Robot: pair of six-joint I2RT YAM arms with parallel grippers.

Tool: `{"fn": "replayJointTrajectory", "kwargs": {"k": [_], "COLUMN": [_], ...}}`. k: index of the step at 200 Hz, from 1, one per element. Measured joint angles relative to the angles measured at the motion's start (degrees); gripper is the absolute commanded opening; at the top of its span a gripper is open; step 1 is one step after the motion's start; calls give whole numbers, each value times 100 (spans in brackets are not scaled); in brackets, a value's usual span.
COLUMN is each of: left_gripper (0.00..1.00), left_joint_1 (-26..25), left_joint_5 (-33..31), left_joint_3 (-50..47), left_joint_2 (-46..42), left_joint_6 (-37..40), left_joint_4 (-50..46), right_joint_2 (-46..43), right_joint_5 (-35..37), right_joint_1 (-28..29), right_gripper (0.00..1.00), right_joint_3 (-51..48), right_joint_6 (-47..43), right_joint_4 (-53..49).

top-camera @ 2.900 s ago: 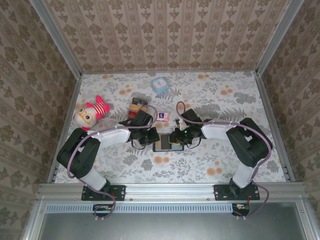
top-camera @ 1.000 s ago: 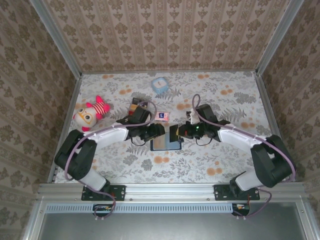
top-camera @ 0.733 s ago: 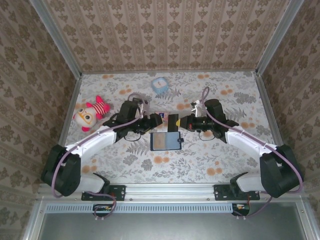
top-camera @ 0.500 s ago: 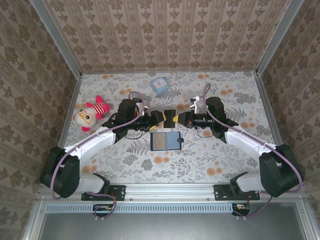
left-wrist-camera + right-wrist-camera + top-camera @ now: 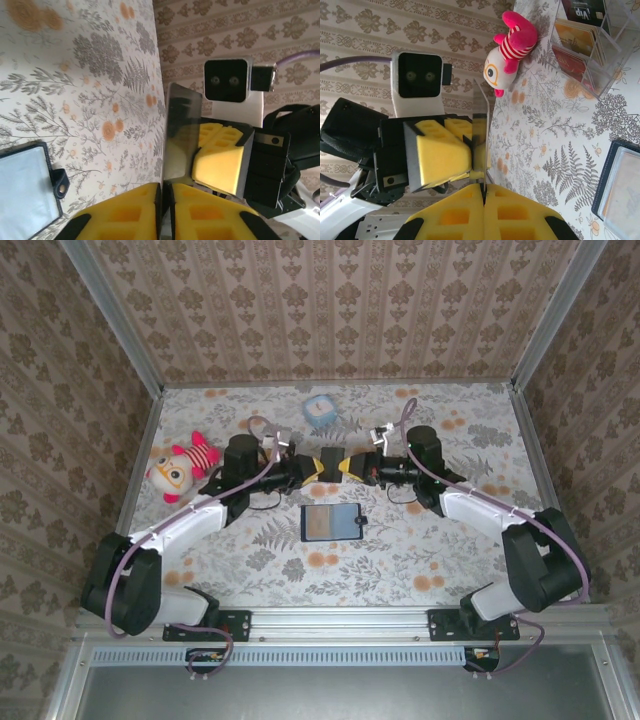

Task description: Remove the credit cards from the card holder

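Since a second ago both arms have risen off the holder (image 5: 333, 523) and met above the bench (image 5: 450, 550), in the upper middle of the top view. The left claw (image 5: 318, 468), which stood nearly shut then, has now closed onto the free end of the card (image 5: 333, 462) that the right claw (image 5: 349, 466) carries. That looks like a handover in mid-air: one card is clear of the holder, and the next step probably needs the right claw to let go. In the left wrist view the left claw's yellow pads (image 5: 125, 210) are pressed almost together at the bottom of the frame, with the card's edge pinched between them. The right wrist view shows the same for the right claw, its pads (image 5: 520, 210) clamped tight on the thin card. The holder lies open and flat on the bench, below the two claws in the top view and well apart from them. Whether more cards remain inside it I cannot tell.
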Motion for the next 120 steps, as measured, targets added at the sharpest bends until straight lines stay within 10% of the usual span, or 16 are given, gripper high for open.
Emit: {"fn": "replayJointTrajectory", "kwargs": {"k": [42,76,120], "left_gripper": [0,0,0], "left_joint_1": [72,79,79], "left_joint_5": [35,4,-772], "left_joint_3": [-22,15,374], "left_joint_2": [-42,-136,-254], "left_joint_6": [-15,149,798], "left_joint_4": [11,-319,-1655], "right_joint_2": [166,142,-188], "right_joint_5": [-17,116,763], "right_joint_1": [0,-2,-2], "right_gripper": [16,59,75], "right_joint_3": [96,264,671], "right_joint_6": [85,-107,-1117], "right_joint_4": [0,-579,-2135]}}
